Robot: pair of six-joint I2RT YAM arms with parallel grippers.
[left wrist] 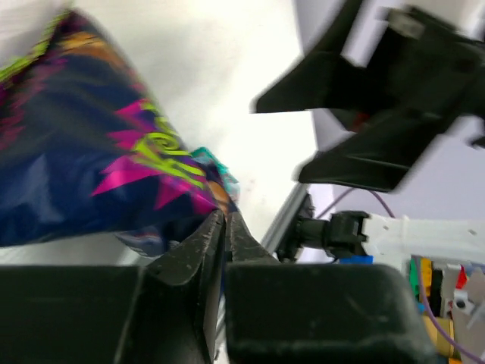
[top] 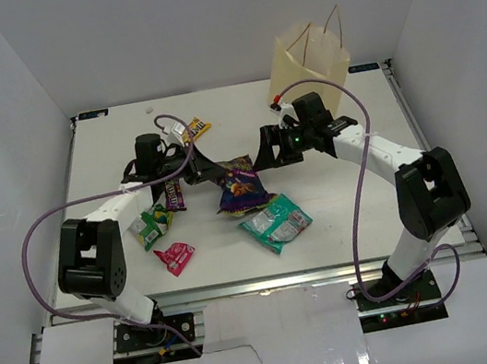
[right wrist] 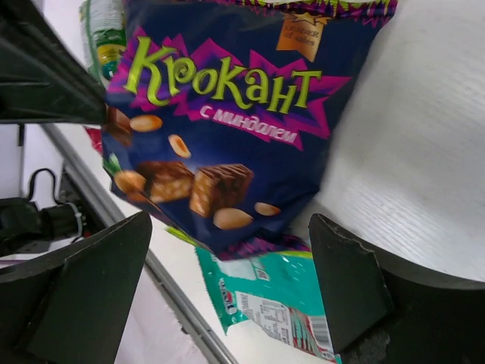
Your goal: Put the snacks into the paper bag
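At mid-worktop [top: 242, 117] the purple candy bag [top: 239, 183] was pinched edgewise by the left gripper [left wrist: 226, 216], the right gripper [right wrist: 227, 258] spread open around it. Light, slippery film was judged: seam grip advised.

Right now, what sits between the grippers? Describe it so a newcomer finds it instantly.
Above the table, look between the left gripper and the right gripper. The purple bag is there, a corner pinched by the left one. Unlike the teal pouch beside it, it is dark purple with lime lettering and pink zigzags.
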